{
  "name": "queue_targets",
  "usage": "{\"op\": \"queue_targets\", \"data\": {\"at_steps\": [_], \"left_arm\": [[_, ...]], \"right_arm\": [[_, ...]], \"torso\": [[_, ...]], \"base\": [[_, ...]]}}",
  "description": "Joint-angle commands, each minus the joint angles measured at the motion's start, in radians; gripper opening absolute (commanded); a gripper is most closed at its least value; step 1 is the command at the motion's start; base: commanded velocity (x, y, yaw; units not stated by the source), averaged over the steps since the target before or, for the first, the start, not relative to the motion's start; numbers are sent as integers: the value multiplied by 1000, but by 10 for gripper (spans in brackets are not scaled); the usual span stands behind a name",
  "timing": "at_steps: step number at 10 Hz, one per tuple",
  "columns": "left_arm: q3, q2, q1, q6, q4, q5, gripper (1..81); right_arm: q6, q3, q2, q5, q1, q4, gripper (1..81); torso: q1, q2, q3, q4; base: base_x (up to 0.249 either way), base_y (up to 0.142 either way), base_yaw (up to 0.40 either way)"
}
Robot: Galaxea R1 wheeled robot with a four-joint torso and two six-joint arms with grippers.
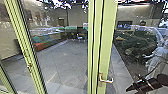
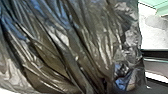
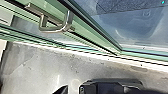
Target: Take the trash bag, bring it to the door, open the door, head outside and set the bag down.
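In the head view, a glass door with a pale green frame (image 1: 108,37) stands upright, with an L-shaped metal handle (image 1: 107,80) low on it. The right gripper (image 1: 132,87) is near the handle, apart from it; whether it is open or closed, I cannot tell. Through the glass are a tiled floor (image 1: 65,60), a sofa (image 1: 41,45) in orange, green and blue, and dark green plants (image 1: 140,41). Behind the plants is a screen (image 1: 124,24), too small to read.

In the left wrist view, the trash bag (image 2: 75,47), dark, shiny and creased, is right up close, with plain plastic facing the camera. I cannot tell whether the left gripper is open or closed, or clamped on the bag.

In the right wrist view, the bent handle juts from the green frame, above a pale sill and grey ground (image 3: 50,65).
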Motion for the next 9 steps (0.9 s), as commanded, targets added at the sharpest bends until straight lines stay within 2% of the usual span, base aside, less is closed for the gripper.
{"op": "queue_targets", "data": {"at_steps": [1, 5, 9], "left_arm": [[6, -1, -55, 0, -8, 87, 10], [6, -2, -55, 0, -10, 86, 10], [-12, 2, -55, -2, -13, 86, 10]], "right_arm": [[30, -17, -14, 79, 137, 11, 811], [141, -92, 81, 94, 138, 9, 811], [199, -221, 204, 99, 152, 11, 811]], "torso": [[0, 0, 0, 0], [0, 0, 0, 0], [0, 0, 0, 0]], "base": [[0, 0, 0], [0, 0, 0], [0, 0, 0]]}}
